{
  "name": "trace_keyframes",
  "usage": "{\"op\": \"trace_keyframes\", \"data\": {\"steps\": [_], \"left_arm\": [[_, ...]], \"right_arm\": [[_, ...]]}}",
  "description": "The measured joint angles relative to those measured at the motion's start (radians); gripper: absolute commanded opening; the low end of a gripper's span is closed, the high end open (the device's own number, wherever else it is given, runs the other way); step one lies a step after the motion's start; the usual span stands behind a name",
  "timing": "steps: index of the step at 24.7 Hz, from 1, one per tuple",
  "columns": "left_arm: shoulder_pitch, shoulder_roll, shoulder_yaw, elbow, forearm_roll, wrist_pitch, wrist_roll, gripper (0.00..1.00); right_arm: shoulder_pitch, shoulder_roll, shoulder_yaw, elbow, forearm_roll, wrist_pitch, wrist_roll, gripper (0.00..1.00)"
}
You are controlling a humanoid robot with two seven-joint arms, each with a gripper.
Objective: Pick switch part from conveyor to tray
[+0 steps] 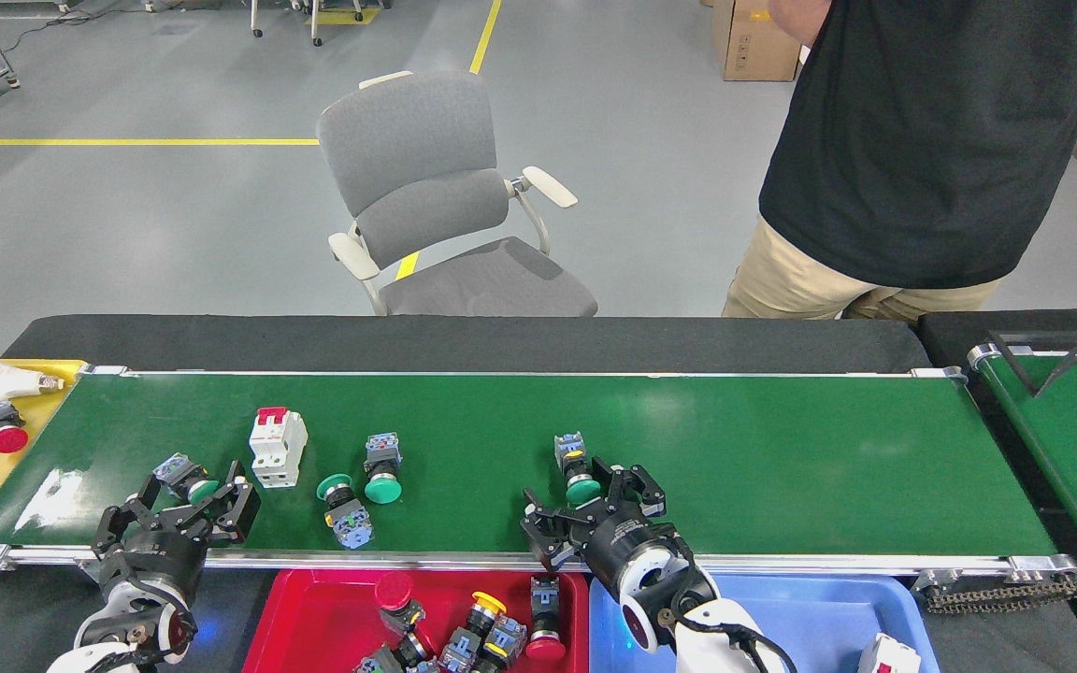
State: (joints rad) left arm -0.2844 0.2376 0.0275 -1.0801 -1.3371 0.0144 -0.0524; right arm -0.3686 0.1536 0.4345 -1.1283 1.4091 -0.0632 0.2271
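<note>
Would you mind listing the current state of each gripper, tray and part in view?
left gripper: open, at a green button.
right gripper: open, at a green button.
white breaker: lying on the conveyor.
red tray: holds several buttons.
blue tray: one white part at its corner.
</note>
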Motion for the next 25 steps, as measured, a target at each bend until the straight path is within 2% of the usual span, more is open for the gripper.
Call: {"op": "trace_keyframes", "data": {"steps": [2,3,5,6,9,10,11,12,13,15,19,20,23,24,25], "left_arm": [[-0.006,0.001,-0.008,0.02,0.0,0.018,0.001,0.84],[-0.007,0.001,-0.009,0.028,0.0,0.023,0.003,0.67],[-0.007,0.002,-0.009,0.035,0.0,0.031,0.005,0.41],[-0.007,0.003,-0.009,0.035,0.003,0.032,0.006,0.32],[0.004,0.005,-0.009,0.027,0.008,0.03,0.009,0.23],[0.011,0.005,-0.009,0.018,0.012,0.026,0.009,0.22],[0.023,0.005,-0.009,-0.001,0.015,0.017,0.01,0.21],[0.041,0.005,-0.009,-0.031,0.016,-0.002,0.011,0.21],[0.064,0.005,-0.009,-0.069,0.017,-0.027,0.012,0.21],[0.118,0.005,-0.009,-0.151,0.017,-0.093,0.013,0.21],[0.221,0.005,-0.011,-0.307,0.017,-0.28,0.014,0.22],[0.258,0.004,-0.011,-0.347,0.017,-0.336,0.015,0.26],[0.365,0.004,-0.01,-0.46,0.017,-0.499,0.017,0.42],[0.396,0.004,-0.009,-0.489,0.017,-0.551,0.018,0.54],[0.424,0.003,-0.009,-0.513,0.017,-0.593,0.02,0.75]], "right_arm": [[-0.002,0.0,0.005,0.002,0.0,0.001,-0.001,0.15],[-0.003,0.0,0.006,0.002,0.0,0.003,-0.001,0.11],[-0.004,0.0,0.011,0.001,0.0,0.005,-0.002,0.1],[-0.004,0.0,0.017,-0.003,0.0,0.005,-0.002,0.1],[0.023,-0.002,0.043,-0.081,0.001,-0.027,-0.002,0.11],[0.057,-0.007,0.053,-0.133,0.001,-0.054,-0.002,0.16],[0.101,-0.018,0.062,-0.189,0.001,-0.088,-0.002,0.37],[0.154,-0.038,0.073,-0.255,0.001,-0.139,-0.003,0.74],[0.203,-0.063,0.078,-0.314,0.002,-0.194,-0.003,1.0],[0.278,-0.108,0.079,-0.398,0.002,-0.296,-0.003,1.0],[0.302,-0.111,0.078,-0.426,0.003,-0.397,-0.004,1.0],[0.302,-0.106,0.076,-0.429,0.003,-0.402,-0.004,1.0],[0.304,-0.087,0.017,-0.484,0.001,-0.414,-0.004,1.0],[0.312,-0.087,-0.039,-0.517,-0.002,-0.401,-0.005,1.0],[0.328,-0.086,-0.119,-0.544,-0.007,-0.385,-0.006,1.0]]}}
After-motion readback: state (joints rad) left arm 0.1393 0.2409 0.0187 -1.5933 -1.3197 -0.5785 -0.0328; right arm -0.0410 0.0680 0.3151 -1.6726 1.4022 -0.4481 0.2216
